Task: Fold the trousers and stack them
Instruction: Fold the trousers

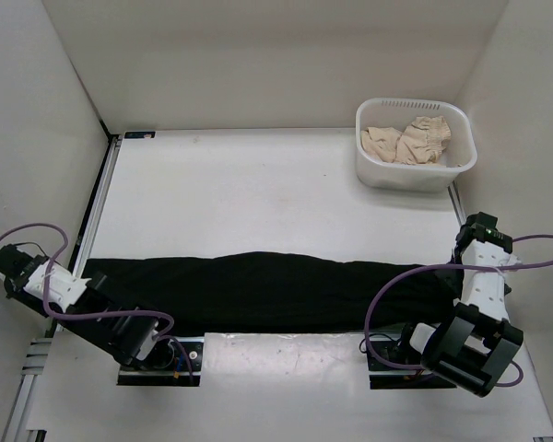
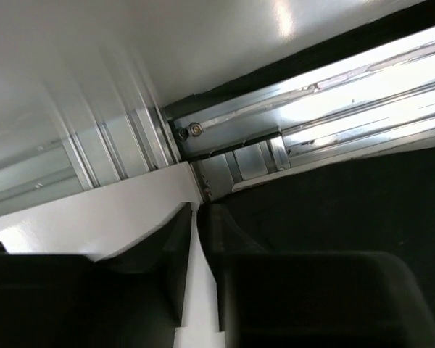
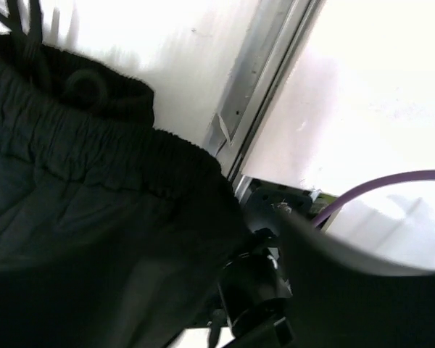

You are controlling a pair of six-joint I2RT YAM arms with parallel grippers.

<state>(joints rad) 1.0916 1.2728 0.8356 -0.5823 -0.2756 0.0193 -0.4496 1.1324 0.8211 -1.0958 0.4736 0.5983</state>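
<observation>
We see the trousers (image 1: 258, 290) lying left to right along the near edge of the table (image 1: 258, 184), waistband end by the right gripper (image 1: 470, 354), whose jaws are wide open, leg end beside the left gripper (image 2: 197, 217), nearly shut and empty.

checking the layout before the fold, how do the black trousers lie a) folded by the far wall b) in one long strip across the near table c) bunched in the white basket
b: the black trousers lie stretched out left to right; the white basket holds only beige cloth.

Overhead looks down; both wrists close over trousers (image 1: 258, 290).
</observation>
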